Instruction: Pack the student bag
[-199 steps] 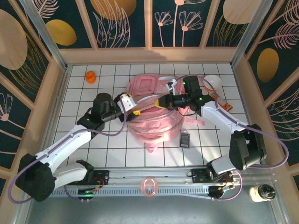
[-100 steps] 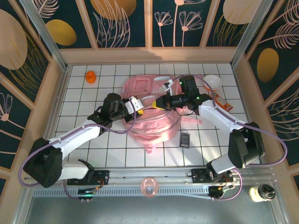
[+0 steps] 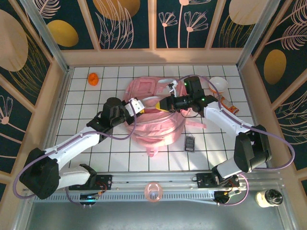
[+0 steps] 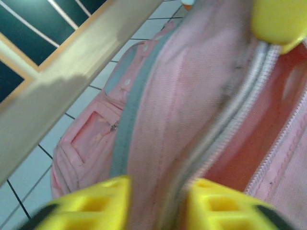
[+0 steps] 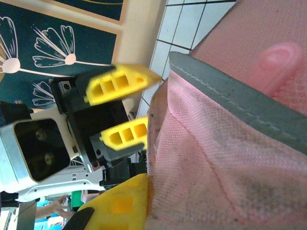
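The student bag [image 3: 156, 128], a large pale pink backpack, lies in the middle of the tiled table with its main zip open. My left gripper [image 3: 140, 106] is at the left side of the opening. In the left wrist view its yellow fingers [image 4: 91, 203] press on the pink zipped rim [image 4: 192, 96] from both sides. My right gripper [image 3: 164, 104] is shut on the opposite edge of the opening and holds it up. In the right wrist view its yellow finger [image 5: 120, 203] is pressed against pink fabric [image 5: 216, 158], with the left gripper's fingers [image 5: 120, 84] just beyond.
A small black object [image 3: 190, 143] lies right of the bag. A white bowl [image 3: 218, 84] and an orange packet [image 3: 230, 108] are at the back right, and an orange item [image 3: 93, 78] at the back left. A pink ring [image 3: 153, 191] sits on the front rail and a dark jar [image 3: 270, 196] at the front right.
My left gripper moved right onto the bag's rim and its fingers closed on it. My right gripper, still gripping, shifted slightly back with the bag's edge.
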